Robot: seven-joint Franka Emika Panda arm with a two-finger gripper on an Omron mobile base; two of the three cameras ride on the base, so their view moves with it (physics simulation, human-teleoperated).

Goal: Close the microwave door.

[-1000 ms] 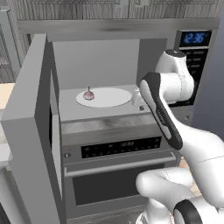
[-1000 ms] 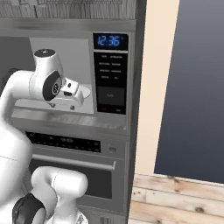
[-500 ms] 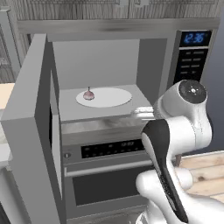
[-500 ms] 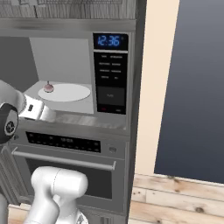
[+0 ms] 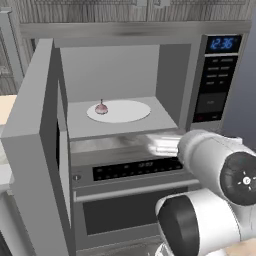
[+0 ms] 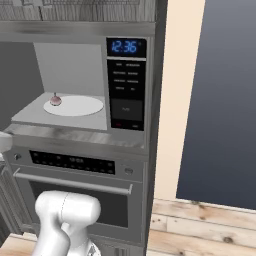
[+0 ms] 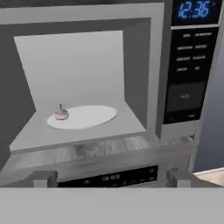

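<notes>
The microwave [image 5: 120, 75] stands open, its cavity bare to the front. Its door [image 5: 35, 150] swings out on the left, edge-on toward me, the grey outer panel facing left. On the white turntable [image 5: 120, 111] sits a small pink bulb [image 5: 101, 107]. The keypad strip [image 5: 212, 85] and blue clock [image 5: 222, 44] are on the right. My gripper [image 7: 111, 180] hangs in front of the cavity's lower lip, facing in, open and holding nothing. A blurred white hand [image 5: 162, 144] shows right of the door, well apart from it.
Below the microwave is the oven [image 5: 135, 170] with a black display strip and a horizontal bar handle [image 5: 135, 189]. My white arm [image 5: 215, 200] fills the lower right. A beige wall panel [image 6: 180, 100] and wooden floor [image 6: 200, 225] lie to the right.
The arm has swung down and back toward the base, bringing the hand lower in front of the microwave. The door stays open at the same angle.
</notes>
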